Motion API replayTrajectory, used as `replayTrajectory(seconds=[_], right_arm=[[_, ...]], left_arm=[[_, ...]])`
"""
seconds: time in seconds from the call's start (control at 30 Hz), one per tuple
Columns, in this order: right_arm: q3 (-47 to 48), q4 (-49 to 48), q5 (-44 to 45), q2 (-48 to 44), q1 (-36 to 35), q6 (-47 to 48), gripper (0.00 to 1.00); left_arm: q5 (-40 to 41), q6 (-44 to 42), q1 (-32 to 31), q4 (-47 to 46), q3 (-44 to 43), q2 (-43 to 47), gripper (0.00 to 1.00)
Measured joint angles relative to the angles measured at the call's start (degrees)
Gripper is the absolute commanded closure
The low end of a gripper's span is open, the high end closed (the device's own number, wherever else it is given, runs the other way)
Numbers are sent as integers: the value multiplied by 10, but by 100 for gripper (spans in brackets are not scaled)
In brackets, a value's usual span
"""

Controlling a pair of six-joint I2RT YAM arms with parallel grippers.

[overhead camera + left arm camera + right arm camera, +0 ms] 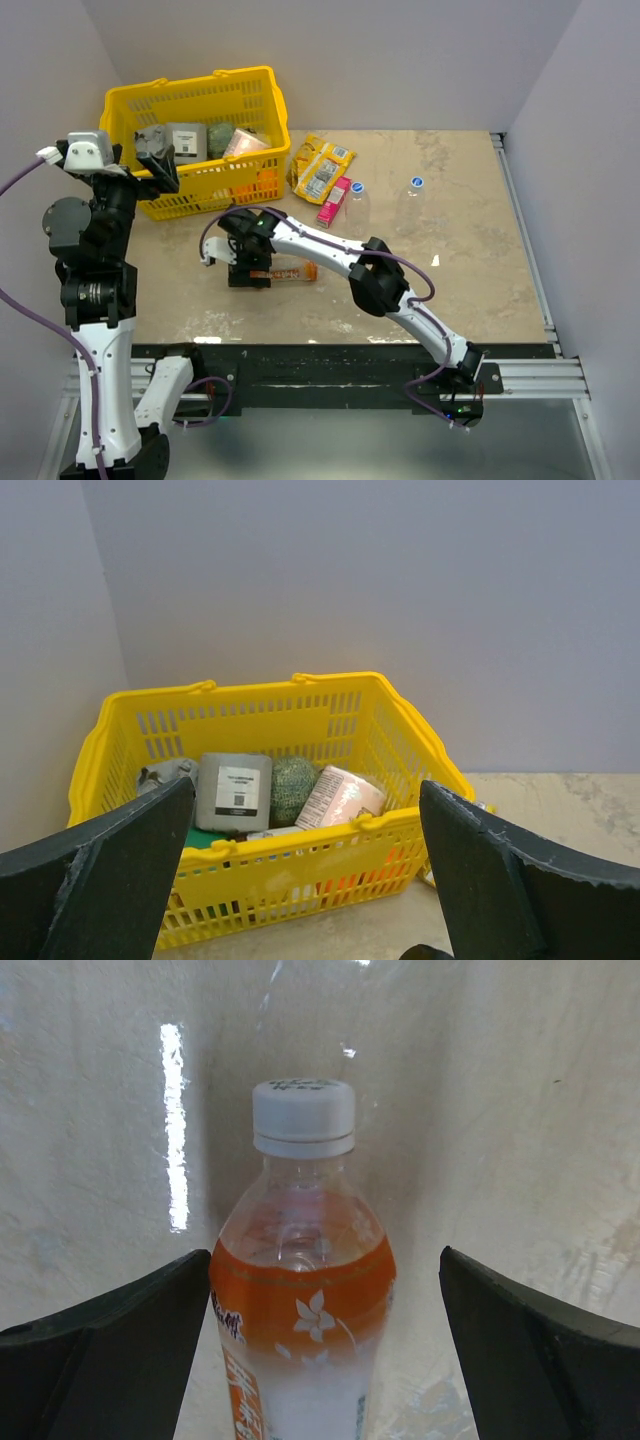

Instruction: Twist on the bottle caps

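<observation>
**Orange bottle lies between wide right fingers**

The orange bottle (300, 1310) lies on its side on the desk (470, 260), left of centre and in front of the basket (250, 85). Its white cap (302, 1117) sits on the neck; whether it is screwed tight cannot be told. In the top view the neck end is hidden under the right arm's wrist, and only the labelled body (296, 271) shows.

The right fingers (100, 1360) are spread wide, one on each side of the bottle's shoulder. The left one looks to be right against the bottle, while a clear gap shows at the right one. They grip nothing.

Two clear bottles (357, 207) (417, 200) stand upright farther back and to the right, well apart from the orange one, each with a blue cap (357, 187) (417, 182) on top. The nearer one stands just beside a pink packet (333, 203), which touches a yellow packet (322, 165).

The left fingers (110, 880) are raised near the basket's front rim, spread wide, with nothing between them. In the basket lie a grey box (234, 792), a green ball (293, 788) and a pinkish roll (340, 796).
</observation>
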State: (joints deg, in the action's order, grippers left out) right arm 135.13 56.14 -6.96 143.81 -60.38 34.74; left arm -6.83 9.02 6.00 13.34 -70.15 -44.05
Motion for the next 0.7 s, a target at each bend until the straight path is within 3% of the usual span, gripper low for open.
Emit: replayTrajectory(seconds=[0.33,0.7], right_arm=[[-5,11,12,17,0,3,45],[-30,-29,-113,-80,31,-38,61]], left_arm=[[-22,20,0,-6,14,-19,0],[-49,22,0,-21,15,-65,0]])
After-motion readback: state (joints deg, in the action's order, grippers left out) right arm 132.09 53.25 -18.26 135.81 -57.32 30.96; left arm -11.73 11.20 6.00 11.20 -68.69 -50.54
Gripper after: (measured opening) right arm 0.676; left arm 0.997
